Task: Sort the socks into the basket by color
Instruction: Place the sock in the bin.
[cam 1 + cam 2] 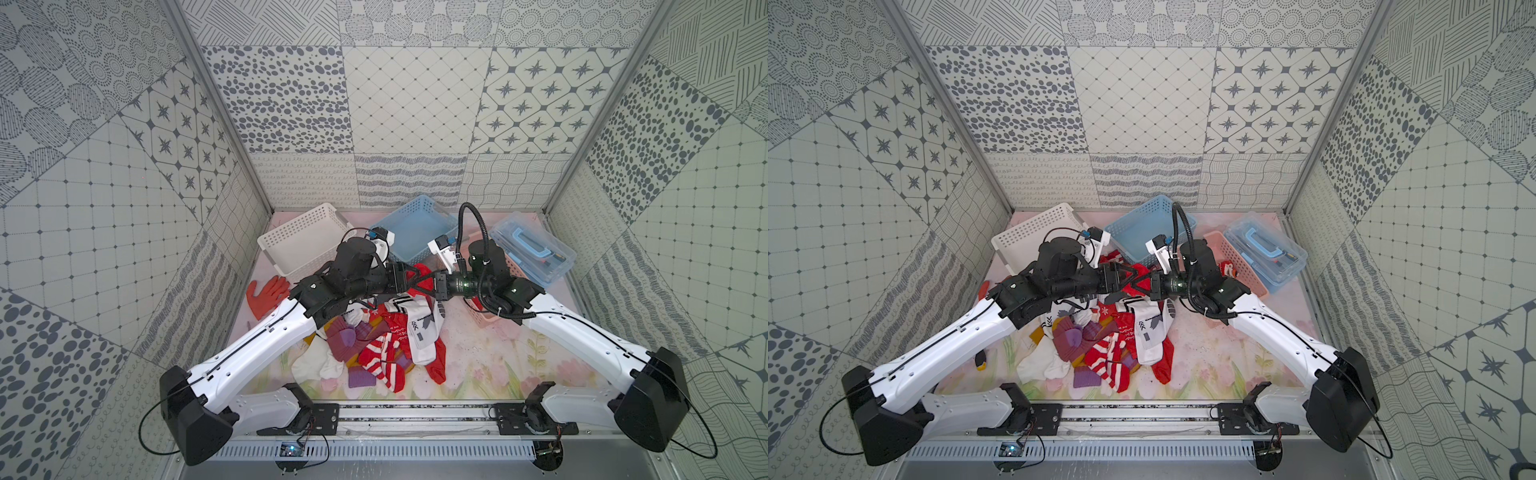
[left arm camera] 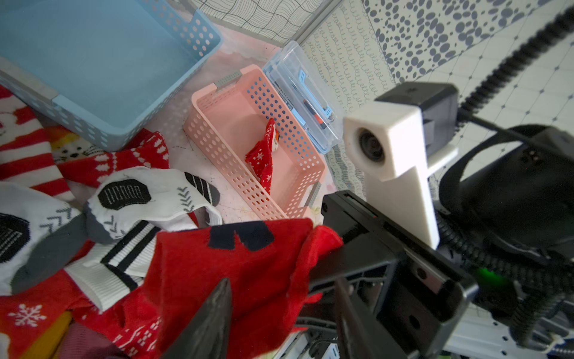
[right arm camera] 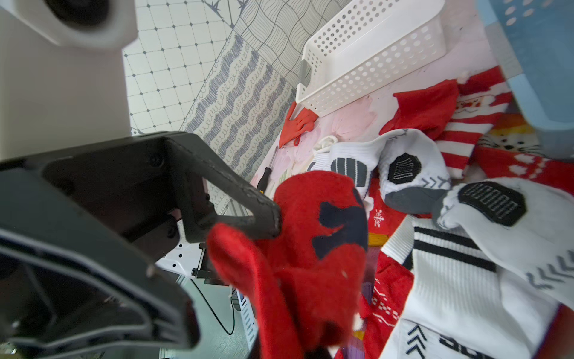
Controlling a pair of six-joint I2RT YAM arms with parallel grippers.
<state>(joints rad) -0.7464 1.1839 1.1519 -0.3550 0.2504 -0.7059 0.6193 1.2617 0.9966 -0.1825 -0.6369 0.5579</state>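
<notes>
Left wrist view: right gripper (image 2: 326, 251) clamps an edge, probably the cuff, of the limp, bright red sock (image 2: 242, 270); left gripper (image 2: 282, 279) has its 2 fingers apart.

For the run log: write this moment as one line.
phase: handover; left gripper: open; right gripper: shut on red sock

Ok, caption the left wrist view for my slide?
Sock sorting: right gripper shut on a red sock, left gripper open; one red snowflake sock in the pink basket.
</notes>
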